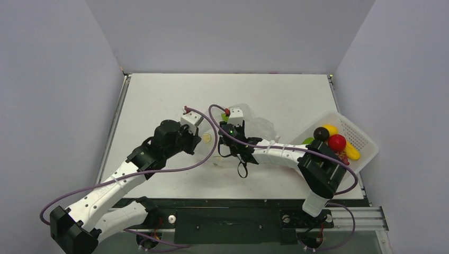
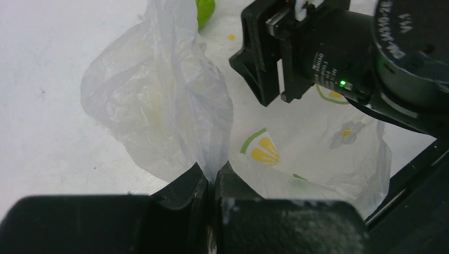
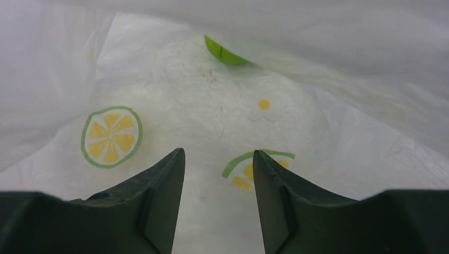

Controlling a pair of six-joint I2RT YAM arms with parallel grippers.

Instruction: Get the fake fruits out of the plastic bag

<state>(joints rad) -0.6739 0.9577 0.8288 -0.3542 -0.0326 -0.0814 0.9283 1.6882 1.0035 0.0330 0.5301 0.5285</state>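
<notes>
We have the plastic bag (image 2: 159, 106) mid-table, its film clamped in our left gripper (image 2: 213, 182). The right gripper (image 3: 218, 169) sits inside the mouth, jaws apart and empty (nearer arm by far). The lime green fruit (image 3: 225, 53) lies straight ahead, deeper in.

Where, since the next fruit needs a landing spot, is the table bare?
Bare table runs along the back wall, beyond the plastic bag, and down the far-left side. Crowded: the centre, where the left arm and right arm meet over the bag, and the right edge, taken by the basket.
</notes>
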